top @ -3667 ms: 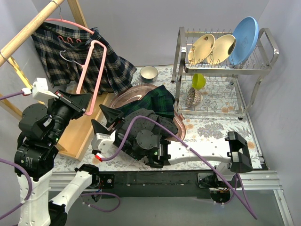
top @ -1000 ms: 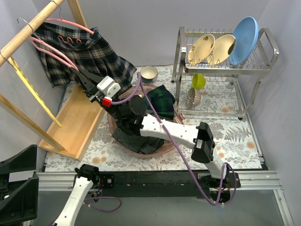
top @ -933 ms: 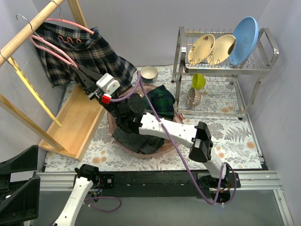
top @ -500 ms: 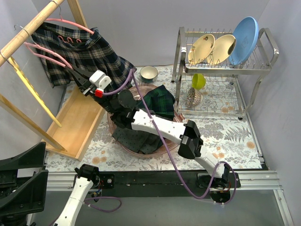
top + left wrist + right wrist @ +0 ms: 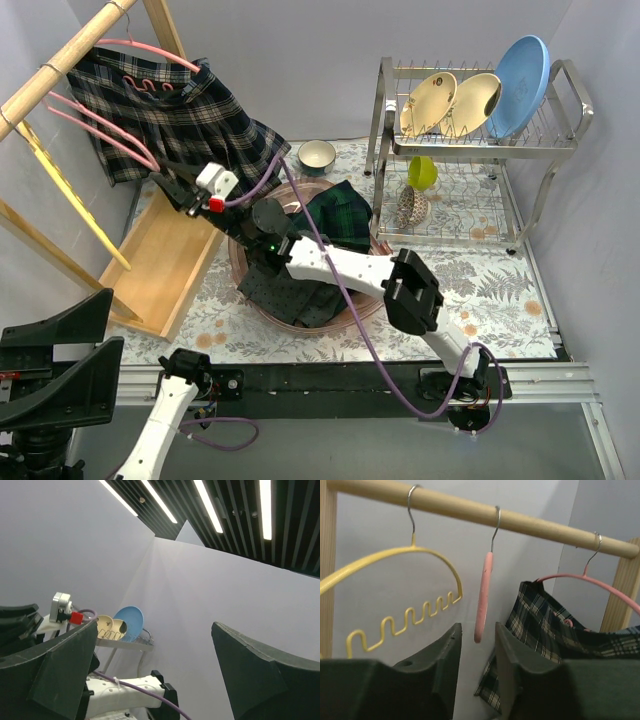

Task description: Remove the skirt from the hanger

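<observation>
The skirt (image 5: 190,120) hanging from the pale wooden rail (image 5: 60,65) is a dark navy tartan crossed with cream lines. It sits on a pink hanger (image 5: 140,48), beside a second pink hanger (image 5: 100,125) and a yellow hanger (image 5: 70,190). In the translucent pink basin (image 5: 318,323) lie a dark green-and-navy tartan cloth (image 5: 340,215) and a charcoal cloth (image 5: 285,290) with fine pale dots, on a white tablecloth (image 5: 480,290) printed with grey ferns and orange flowers. The silver rack (image 5: 560,140) carries a sky-blue plate (image 5: 520,70), two cream plates (image 5: 430,100) and a lime-green cup (image 5: 422,172).
</observation>
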Available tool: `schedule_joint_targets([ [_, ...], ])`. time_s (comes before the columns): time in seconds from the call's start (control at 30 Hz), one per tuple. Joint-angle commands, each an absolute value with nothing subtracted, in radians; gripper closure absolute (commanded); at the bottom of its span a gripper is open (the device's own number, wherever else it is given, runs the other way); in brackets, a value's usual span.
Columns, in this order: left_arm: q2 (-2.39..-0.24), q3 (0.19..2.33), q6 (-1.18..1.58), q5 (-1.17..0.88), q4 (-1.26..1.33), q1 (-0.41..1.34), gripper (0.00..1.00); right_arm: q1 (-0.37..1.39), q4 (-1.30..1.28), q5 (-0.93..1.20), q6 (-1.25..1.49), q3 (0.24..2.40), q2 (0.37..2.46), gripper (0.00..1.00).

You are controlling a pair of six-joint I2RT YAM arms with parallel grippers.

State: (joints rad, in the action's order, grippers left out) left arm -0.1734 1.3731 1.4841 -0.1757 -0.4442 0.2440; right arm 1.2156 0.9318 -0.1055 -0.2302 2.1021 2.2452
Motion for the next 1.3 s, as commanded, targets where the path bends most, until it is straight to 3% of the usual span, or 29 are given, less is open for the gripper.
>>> schedule_joint_targets([
  [0.0, -0.238, 1.382, 1.412, -0.149, -0.483, 0.238, 0.02, 1.241, 1.074, -0.130, -0.187, 1.903, 2.036, 0.51],
  [0.07, -0.268, 1.390, 1.381, -0.123, -0.506, 0.239, 0.02, 1.246, 1.129, -0.144, -0.172, 1.722, 1.955, 0.45],
  [0.1, -0.279, 1.390, 1.329, -0.070, -0.515, 0.238, 0.02, 1.249, 1.143, -0.146, -0.164, 1.648, 1.866, 0.35],
  [0.13, -0.293, 1.390, 1.307, -0.043, -0.534, 0.238, 0.02, 1.249, 1.155, -0.147, -0.144, 1.517, 1.818, 0.30],
  [0.23, -0.368, 1.404, 1.214, 0.047, -0.575, 0.252, 0.02, 1.261, 1.131, -0.138, -0.114, 1.321, 1.617, 0.27],
  [0.3, -0.460, 1.426, 1.172, 0.064, -0.604, 0.252, 0.02, 1.270, 1.024, -0.135, -0.071, 1.166, 1.466, 0.16],
  [0.4, -0.619, 1.460, 1.111, 0.037, -0.652, 0.252, 0.02, 1.279, 0.881, -0.118, -0.025, 1.033, 1.292, 0.12],
  [0.53, -0.828, 1.578, 1.049, 0.072, -0.689, 0.253, 0.02, 1.290, 0.610, -0.141, 0.034, 0.947, 1.120, 0.12],
  [0.73, -1.092, 1.696, 1.031, 0.140, -0.626, 0.253, 0.06, 1.290, 0.477, -0.169, 0.052, 0.864, 0.950, 0.12],
  [1.13, -1.448, 1.928, 1.023, 0.451, -0.520, 0.252, 0.30, 1.292, 0.430, -0.219, 0.023, 0.785, 0.836, 0.12],
  [1.27, -1.508, 1.976, 1.011, 0.466, -0.433, 0.253, 0.40, 1.290, 0.426, -0.210, 0.021, 0.781, 0.842, 0.12],
])
